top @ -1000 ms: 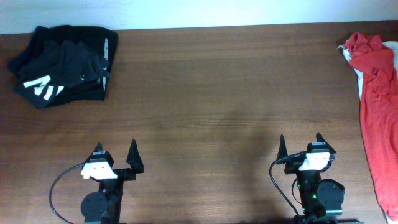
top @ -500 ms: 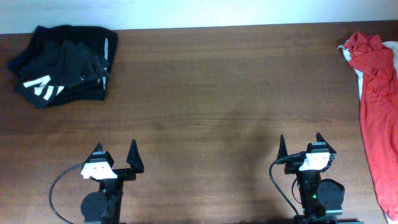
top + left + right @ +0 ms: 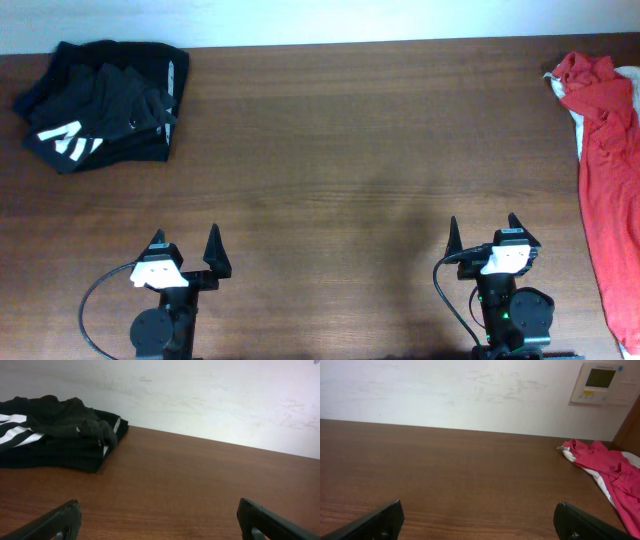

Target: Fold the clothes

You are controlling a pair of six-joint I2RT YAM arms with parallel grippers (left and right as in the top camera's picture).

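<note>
Though the right hand (image 3: 483, 222) gapes, the T-shirt (image 3: 610, 180) lies well apart.

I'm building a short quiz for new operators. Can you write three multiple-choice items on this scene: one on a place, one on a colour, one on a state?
1. Where does the red-orange T-shirt lie?
A) midway between the arms
B) along the right edge of the table
C) on top of the dark pile

2. What colour are the stripes on the black garments?
A) yellow
B) red
C) white

3. How do the left gripper and right gripper stand?
A) both jaws open, empty
B) both shut
C) left shut on the shirt

Answers:
1 B, the overhead view shows it there.
2 C, white stripes show overhead.
3 A, both wrist views show jaws wide apart, nothing between.
</note>
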